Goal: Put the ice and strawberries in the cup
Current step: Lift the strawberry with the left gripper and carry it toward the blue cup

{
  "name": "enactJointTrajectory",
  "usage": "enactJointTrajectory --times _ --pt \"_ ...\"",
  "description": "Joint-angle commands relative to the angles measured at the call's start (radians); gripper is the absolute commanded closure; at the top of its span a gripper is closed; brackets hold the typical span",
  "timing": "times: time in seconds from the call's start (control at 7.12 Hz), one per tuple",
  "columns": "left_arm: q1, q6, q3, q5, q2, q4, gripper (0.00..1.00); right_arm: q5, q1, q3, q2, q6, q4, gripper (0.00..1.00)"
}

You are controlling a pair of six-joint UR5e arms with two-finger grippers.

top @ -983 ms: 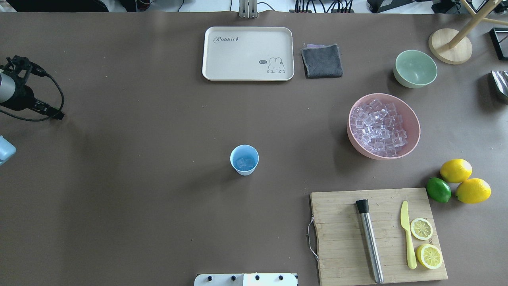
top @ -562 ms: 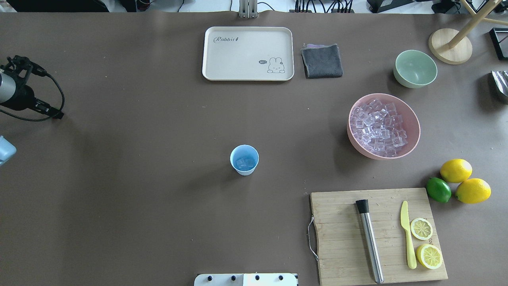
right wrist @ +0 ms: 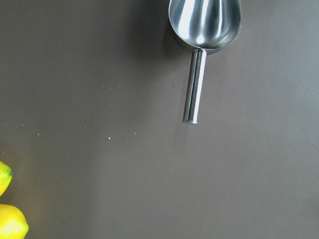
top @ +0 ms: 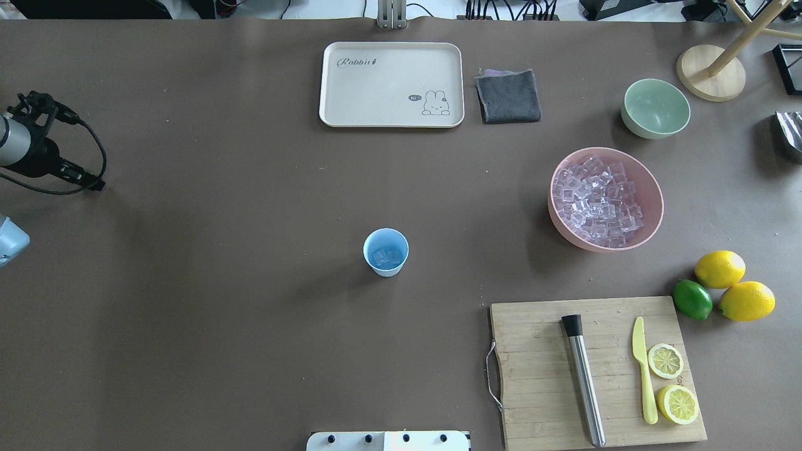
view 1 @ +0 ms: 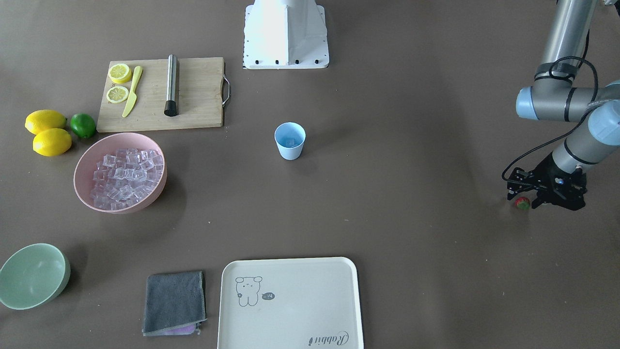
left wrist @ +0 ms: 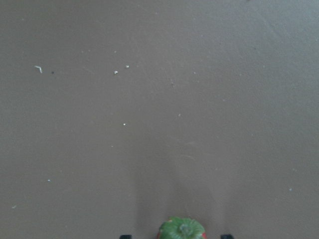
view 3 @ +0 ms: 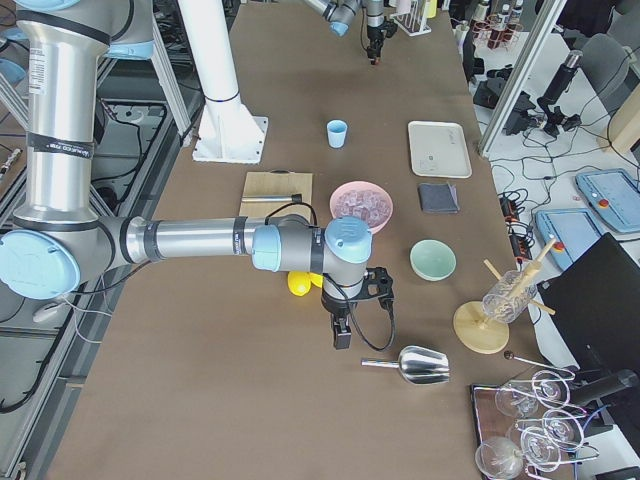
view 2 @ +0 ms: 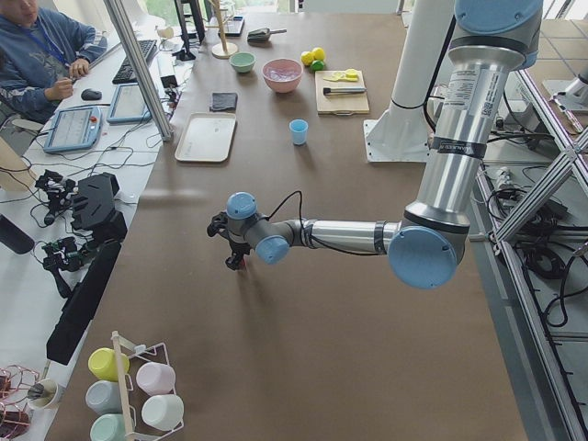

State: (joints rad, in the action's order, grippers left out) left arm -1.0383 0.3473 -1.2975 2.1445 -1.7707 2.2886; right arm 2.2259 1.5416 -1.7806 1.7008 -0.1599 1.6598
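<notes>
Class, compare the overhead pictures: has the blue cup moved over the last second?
No. The cup stands in the same spot as before, in line with the tray and at the same gap from the cutting board.

Cream tray printed "Rabbit", speech bubble "hi" beside drawn bunny

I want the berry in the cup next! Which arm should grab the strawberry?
The left one. The left claw is open with the strawberry between its fingertips, low over the table. The right claw hangs far off, by the metal scoop. The cup already holds ice.
</notes>
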Motion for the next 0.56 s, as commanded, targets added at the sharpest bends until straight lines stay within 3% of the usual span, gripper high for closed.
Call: enactJointTrajectory --times 0.0,0.28,0.42 --pt "0.003 -0.001 -0.003 0.000 0.000 0.002 0.97 0.001 0.000 0.000 0.000 0.000 0.001 0.00" --pt "-0.014 0.007 -0.023 0.012 -0.004 0.012 1.00 0.004 0.000 0.000 -0.001 0.000 0.000 0.00" --pt "-0.023 0.107 -0.076 0.037 -0.004 0.009 1.00 0.004 0.000 0.000 -0.001 0.000 0.000 0.00"
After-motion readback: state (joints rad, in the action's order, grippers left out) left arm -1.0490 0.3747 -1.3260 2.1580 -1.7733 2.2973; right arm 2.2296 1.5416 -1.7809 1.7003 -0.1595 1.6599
